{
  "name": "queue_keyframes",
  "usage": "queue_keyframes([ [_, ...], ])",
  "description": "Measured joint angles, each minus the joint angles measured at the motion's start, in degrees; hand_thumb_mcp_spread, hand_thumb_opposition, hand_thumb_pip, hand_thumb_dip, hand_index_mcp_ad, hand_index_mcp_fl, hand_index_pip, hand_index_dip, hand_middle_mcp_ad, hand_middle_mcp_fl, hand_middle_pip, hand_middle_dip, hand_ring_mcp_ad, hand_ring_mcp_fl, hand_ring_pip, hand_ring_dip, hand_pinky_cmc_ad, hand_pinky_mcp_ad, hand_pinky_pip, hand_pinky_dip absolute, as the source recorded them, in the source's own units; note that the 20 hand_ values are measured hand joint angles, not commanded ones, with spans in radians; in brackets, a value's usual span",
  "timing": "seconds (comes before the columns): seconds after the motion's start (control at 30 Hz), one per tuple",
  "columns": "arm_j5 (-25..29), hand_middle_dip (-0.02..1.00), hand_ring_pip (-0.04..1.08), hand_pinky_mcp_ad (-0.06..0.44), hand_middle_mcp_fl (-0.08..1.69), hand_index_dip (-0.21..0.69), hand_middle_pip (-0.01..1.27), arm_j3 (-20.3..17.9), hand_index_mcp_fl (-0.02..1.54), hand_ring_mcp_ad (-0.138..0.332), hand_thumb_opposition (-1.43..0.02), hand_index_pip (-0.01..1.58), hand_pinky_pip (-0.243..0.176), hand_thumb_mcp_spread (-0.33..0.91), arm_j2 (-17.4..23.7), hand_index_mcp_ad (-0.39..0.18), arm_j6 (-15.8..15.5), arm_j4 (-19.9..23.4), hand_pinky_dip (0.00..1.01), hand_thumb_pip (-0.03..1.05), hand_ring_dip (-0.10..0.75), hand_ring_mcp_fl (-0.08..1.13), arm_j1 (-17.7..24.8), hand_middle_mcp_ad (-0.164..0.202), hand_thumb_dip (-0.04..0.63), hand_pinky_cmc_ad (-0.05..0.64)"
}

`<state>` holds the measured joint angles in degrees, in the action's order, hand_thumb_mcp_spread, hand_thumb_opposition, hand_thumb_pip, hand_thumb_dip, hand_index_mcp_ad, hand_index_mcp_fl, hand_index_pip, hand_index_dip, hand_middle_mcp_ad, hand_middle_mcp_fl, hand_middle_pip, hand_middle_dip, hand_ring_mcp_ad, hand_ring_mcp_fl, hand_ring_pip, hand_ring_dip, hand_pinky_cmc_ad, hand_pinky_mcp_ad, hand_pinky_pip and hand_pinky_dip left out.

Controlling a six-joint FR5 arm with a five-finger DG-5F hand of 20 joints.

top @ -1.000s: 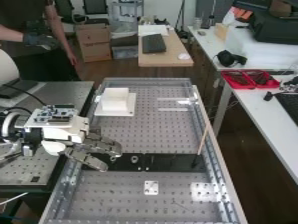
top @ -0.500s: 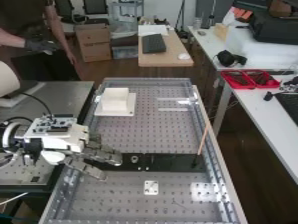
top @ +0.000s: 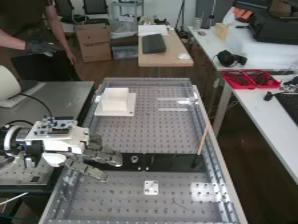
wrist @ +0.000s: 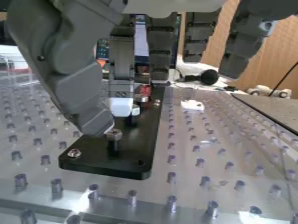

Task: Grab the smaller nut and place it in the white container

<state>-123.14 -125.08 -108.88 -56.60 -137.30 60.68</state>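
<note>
The hand is over the left end of the flat black bar in the high view, its thumb lower and apart from the fingers. In the wrist view the hand is open, with the thumb tip close beside the smaller nut, which stands on the bar's near end; whether they touch I cannot tell. A pale fingertip hangs just beyond, near the larger nut. The bearing stands on the bar to the right of the fingers. The white container sits on a white plate farther up the bench.
A thin wooden stick leans near the bar's right end. A small white plate lies below the bar. Raised metal rails edge the perforated bench. Two clear strips lie at the upper right.
The hand has shifted slightly. The fingers now cover the larger nut in the high view.
</note>
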Motion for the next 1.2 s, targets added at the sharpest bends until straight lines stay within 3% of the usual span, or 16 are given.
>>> queue_keyframes([
  [0.43, -2.13, 0.25, 0.10, 0.311, 0.19, 0.215, 0.13, -1.30, 0.02, 0.143, -0.85, 1.55, 0.021, 0.40, -1.31, -0.101, 0.13, 5.09, 0.18, 0.77, 0.113, 0.00, -0.89, 0.075, 0.225, 0.337],
  [1.2, -2.61, 0.25, 0.09, 0.293, 0.19, 0.188, 0.13, -0.79, 0.02, 0.127, -0.85, 1.55, 0.021, 0.40, -2.73, -0.101, -1.28, 4.84, 0.18, 0.79, 0.113, 0.00, -1.32, 0.079, 0.225, 0.328],
])
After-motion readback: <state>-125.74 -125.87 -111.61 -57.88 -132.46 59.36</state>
